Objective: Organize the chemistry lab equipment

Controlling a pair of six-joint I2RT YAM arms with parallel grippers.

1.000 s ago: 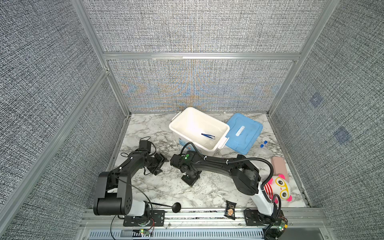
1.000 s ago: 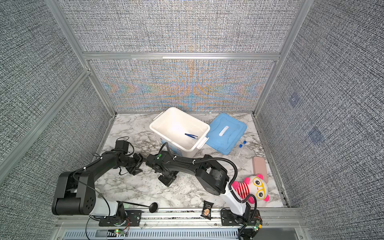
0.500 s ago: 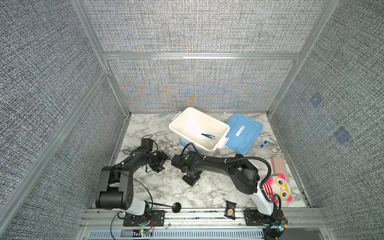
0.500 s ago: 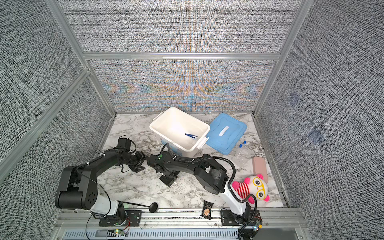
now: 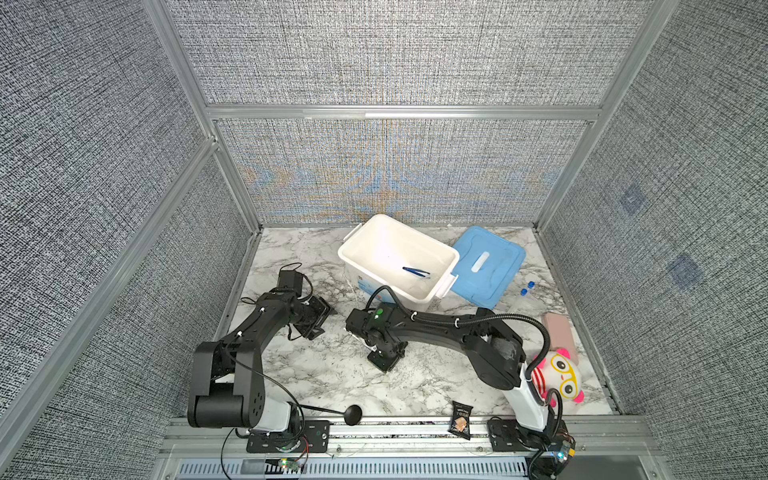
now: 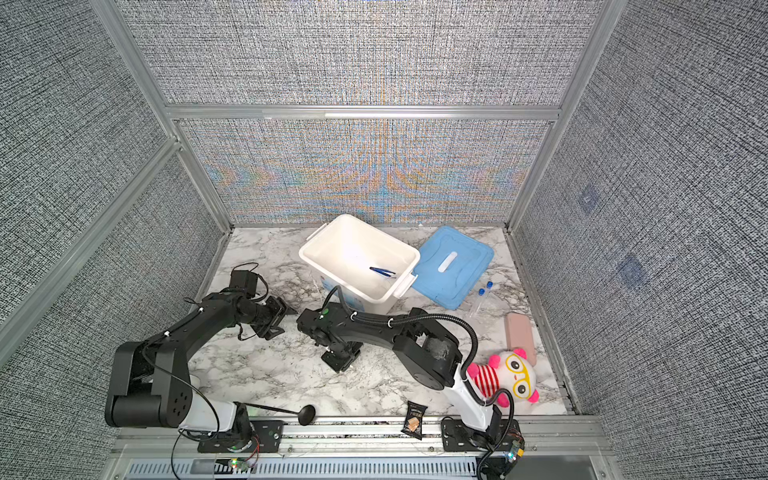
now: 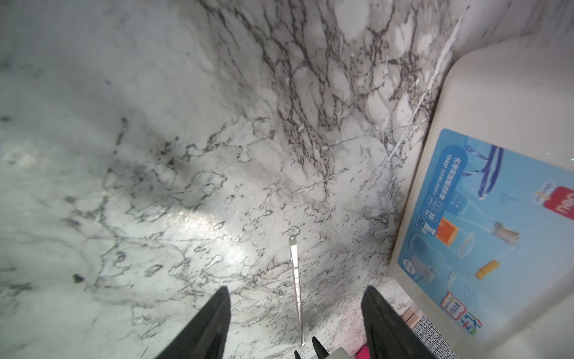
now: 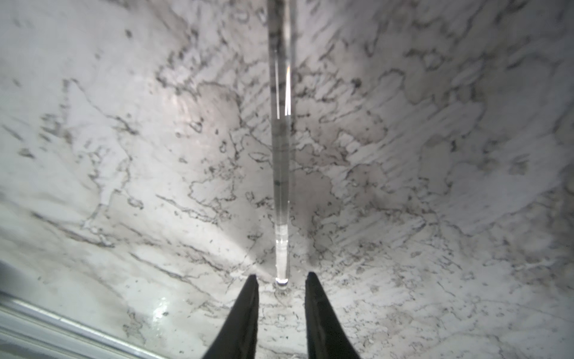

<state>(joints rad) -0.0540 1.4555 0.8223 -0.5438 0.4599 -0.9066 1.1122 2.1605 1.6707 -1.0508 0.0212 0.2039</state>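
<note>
- Step in hand: getting the long thin stick (image 8: 281, 174) off the table (image 5: 332, 374) and into the white bin (image 5: 382, 245), as I judge it — the dark blue tweezers (image 5: 415, 271) already lie inside, seen in both top views.
- Stick: flat on the marble between my two tools (clear and glassy through my wrist cameras), near the bin's labelled wall.
- My right tool (image 8: 282, 275): fingers parted only a little, the stick's rounded end sitting in the gap with table showing either side; it grips nothing.
- My left tool (image 7: 296, 288): spread wide, the stick running between its fingers untouched; empty too.
- Next move, to my mind: one tool must settle low and close squarely across that thin shaft — round and smooth, it may well roll or slip — then lift it clear of the rim and let go inside.
- Left to do: two blue-capped tubes (image 5: 524, 292) lie on the table near the blue lid (image 5: 486, 266), well apart from both tools.
- Surface: white marble pattern with grey veins, glossy, with patches of glare.
- Room: grey woven wall panels (image 5: 374, 62) in aluminium framing on three sides.
</note>
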